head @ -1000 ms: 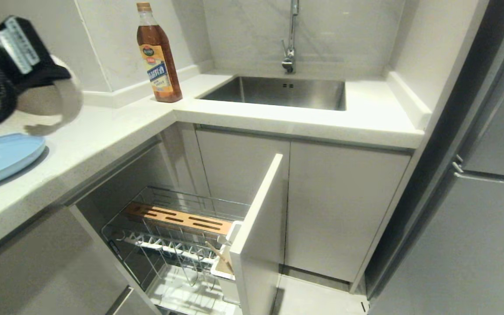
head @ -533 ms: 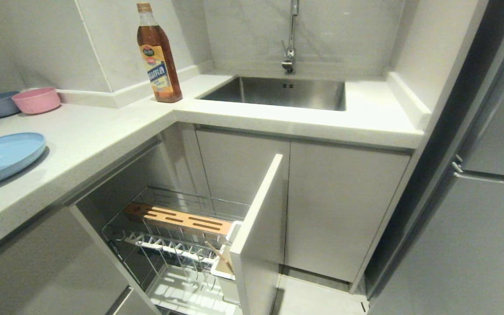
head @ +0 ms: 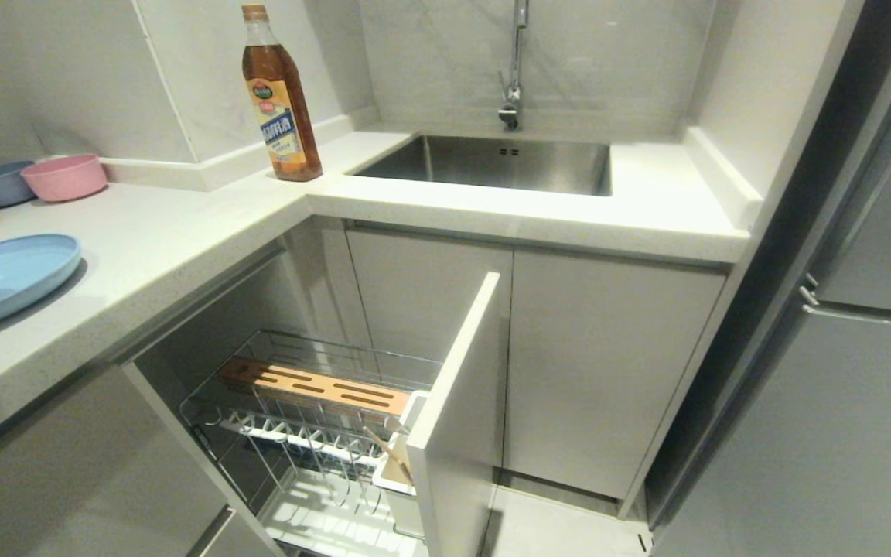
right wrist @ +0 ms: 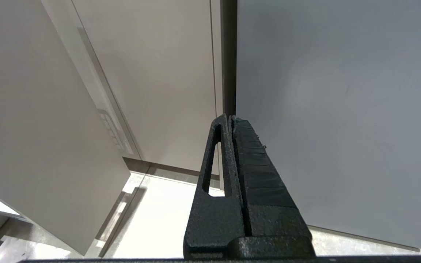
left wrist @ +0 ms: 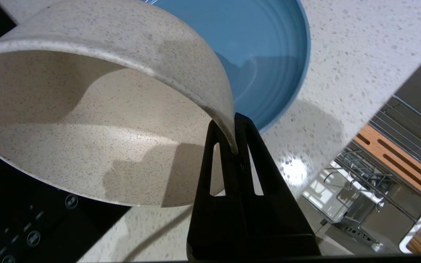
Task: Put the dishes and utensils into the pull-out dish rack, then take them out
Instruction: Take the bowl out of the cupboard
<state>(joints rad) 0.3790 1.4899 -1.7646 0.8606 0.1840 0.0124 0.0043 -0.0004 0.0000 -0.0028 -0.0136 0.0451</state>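
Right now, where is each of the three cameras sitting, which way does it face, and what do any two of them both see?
Head view: high on the robot, facing down at the counter, sink and open dish rack; no arm shows.
Left wrist view: behind the left gripper, shut on the white bowl rim, above the blue plate.
Right wrist view: behind the shut right gripper, facing cabinet panels and floor.
Shared: head and left wrist views both show the blue plate, the counter and the dish rack.

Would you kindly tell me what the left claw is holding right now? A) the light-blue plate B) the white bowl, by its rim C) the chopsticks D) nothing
B: in the left wrist view the left claw is pinched on the rim of the white bowl, above the light-blue plate on the counter.
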